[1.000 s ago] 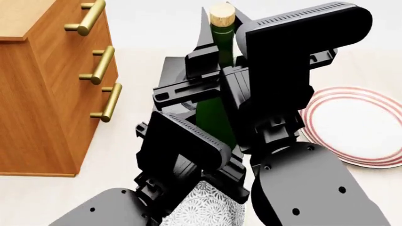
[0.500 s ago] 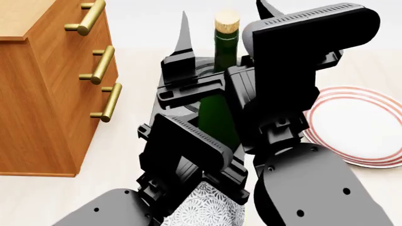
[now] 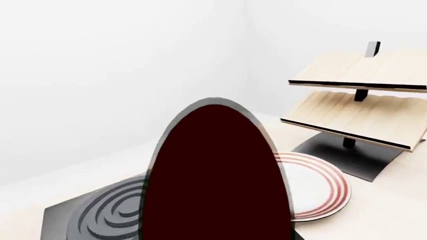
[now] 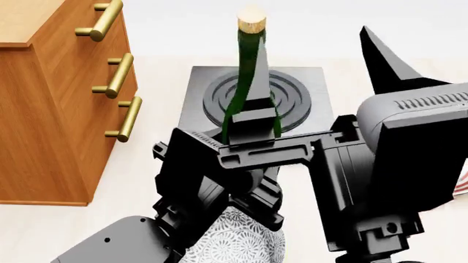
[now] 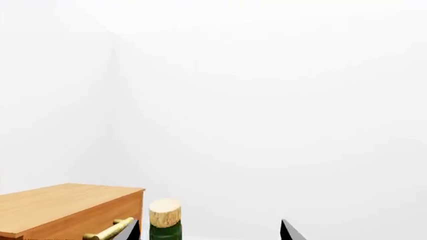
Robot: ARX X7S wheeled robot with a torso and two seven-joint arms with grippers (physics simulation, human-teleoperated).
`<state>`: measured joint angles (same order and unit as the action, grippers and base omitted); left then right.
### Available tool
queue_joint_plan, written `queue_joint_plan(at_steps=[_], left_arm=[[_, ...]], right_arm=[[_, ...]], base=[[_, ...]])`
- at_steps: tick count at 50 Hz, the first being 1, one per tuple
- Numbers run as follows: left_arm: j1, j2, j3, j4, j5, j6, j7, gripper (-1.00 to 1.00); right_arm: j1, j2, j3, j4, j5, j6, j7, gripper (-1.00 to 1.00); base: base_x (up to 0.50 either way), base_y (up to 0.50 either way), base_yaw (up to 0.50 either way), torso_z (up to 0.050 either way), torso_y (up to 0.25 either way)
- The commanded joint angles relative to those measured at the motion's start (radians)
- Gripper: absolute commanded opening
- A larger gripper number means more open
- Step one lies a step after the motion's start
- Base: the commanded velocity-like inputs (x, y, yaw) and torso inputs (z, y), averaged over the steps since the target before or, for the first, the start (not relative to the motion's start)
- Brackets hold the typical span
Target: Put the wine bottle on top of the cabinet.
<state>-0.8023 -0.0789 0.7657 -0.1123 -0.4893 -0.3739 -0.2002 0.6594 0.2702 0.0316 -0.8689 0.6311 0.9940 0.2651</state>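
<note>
The right gripper [image 4: 387, 60] has pulled away from the wine bottle [image 4: 249, 82] since a moment ago: it now sits to the bottle's right, clear of the glass, its fingers [image 4: 380, 55] apart. The left gripper [image 4: 252, 123] alone holds the bottle now, its fingers clamped on the lower body. The bottle stands raised above the black ringed plate [image 4: 300, 82], leaning slightly left, cork up. The cabinet [image 4: 51, 109] is at the left, its flat top [image 5: 60, 202] bare in the right wrist view. Judging from this, the hand-over is done, and the carry leftward onto the top comes next.
</note>
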Motion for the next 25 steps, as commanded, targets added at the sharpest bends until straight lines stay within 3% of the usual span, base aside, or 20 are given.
queue_joint_plan(at_steps=[1, 11, 25], left_arm=[[-0.043, -0.035, -0.028, 0.032, -0.042, -0.019, -0.036, -1.00], [-0.133, -0.093, -0.075, 0.081, -0.070, -0.098, -0.060, -1.00], [-0.470, -0.157, -0.184, 0.028, -0.089, -0.282, -0.103, -1.00]], right_arm=[[-0.202, 0.022, 0.092, -0.157, 0.017, -0.040, 0.047, 1.00], [-0.404, 0.021, 0.072, -0.154, -0.071, -0.221, 0.040, 1.00], [-0.519, 0.010, 0.027, -0.121, -0.112, -0.328, 0.022, 1.00]], base=[[0.00, 0.00, 0.00, 0.000, 0.000], [0.00, 0.00, 0.00, 0.000, 0.000], [0.00, 0.00, 0.00, 0.001, 0.001]])
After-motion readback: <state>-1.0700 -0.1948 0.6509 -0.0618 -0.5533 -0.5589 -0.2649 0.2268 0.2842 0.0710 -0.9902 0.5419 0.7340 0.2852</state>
